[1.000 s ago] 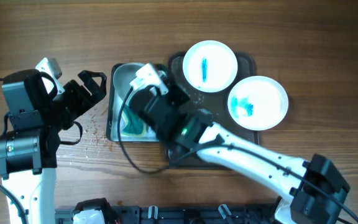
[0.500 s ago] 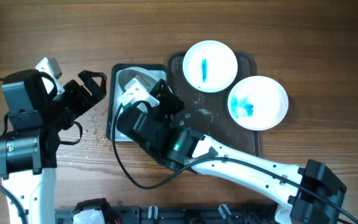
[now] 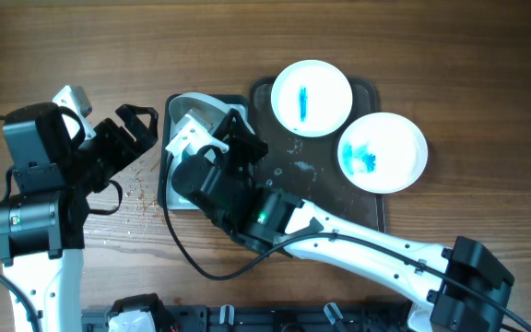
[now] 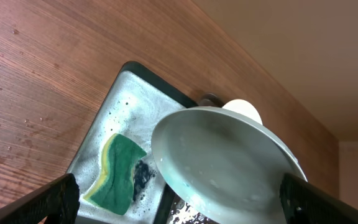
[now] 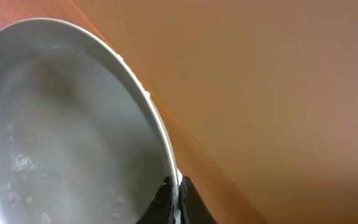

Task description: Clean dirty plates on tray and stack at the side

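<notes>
Over the wooden table (image 3: 81, 37) the right claw (image 5: 174, 193) is clamped on the rim of a stiff plate (image 5: 61, 143), wet and probably slippery, while the left claw (image 3: 139, 124) gapes empty

Wooden table (image 3: 247, 46): is showing brown grain running left to right, and is lying bare along its far strip in the overhead view.
Water droplets (image 3: 139, 197): are lying scattered as small specks on the wood on the table's left part.
Beige wall (image 4: 303, 43): is filling the upper right of the left wrist view, beyond the table's edge.
Black rail (image 3: 275, 316): is running along the table's near edge.
</notes>
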`<act>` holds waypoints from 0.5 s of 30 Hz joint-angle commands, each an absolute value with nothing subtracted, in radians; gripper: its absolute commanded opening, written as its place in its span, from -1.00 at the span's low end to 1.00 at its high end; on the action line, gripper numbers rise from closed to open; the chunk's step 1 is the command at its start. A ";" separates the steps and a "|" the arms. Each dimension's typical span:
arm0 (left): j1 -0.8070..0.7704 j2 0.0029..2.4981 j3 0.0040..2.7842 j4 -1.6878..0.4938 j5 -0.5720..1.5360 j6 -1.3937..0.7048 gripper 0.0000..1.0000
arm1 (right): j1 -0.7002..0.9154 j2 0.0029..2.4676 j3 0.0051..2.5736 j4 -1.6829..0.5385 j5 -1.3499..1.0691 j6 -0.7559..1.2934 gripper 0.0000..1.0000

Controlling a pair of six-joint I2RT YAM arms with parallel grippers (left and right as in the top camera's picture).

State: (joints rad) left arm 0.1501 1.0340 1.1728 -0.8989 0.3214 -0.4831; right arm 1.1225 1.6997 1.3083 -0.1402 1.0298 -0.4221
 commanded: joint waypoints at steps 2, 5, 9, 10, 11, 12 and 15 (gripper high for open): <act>0.155 1.030 1.186 -0.900 0.340 -0.478 1.00 | 1.125 1.686 1.324 -0.119 1.055 -0.481 -0.91; 0.155 1.030 1.186 -0.900 0.340 -0.478 1.00 | 1.125 1.686 1.324 -0.115 1.055 -0.498 -0.91; 0.155 1.030 1.186 -0.900 0.340 -0.478 1.00 | 1.125 1.686 1.324 -0.116 1.055 -0.498 -0.91; 0.155 1.030 1.186 -0.900 0.340 -0.478 1.00 | 1.125 1.686 1.324 -0.116 1.055 -0.498 -0.91; 0.155 1.030 1.186 -0.901 0.340 -0.478 1.00 | 1.125 1.686 1.324 -0.116 1.055 -0.498 -0.91; 0.155 1.030 1.186 -0.901 0.340 -0.478 1.00 | 1.125 1.686 1.324 -0.116 1.055 -0.498 -0.91; 0.155 1.030 1.186 -0.900 0.340 -0.478 1.00 | 1.125 1.686 1.324 -0.116 1.055 -0.498 -0.91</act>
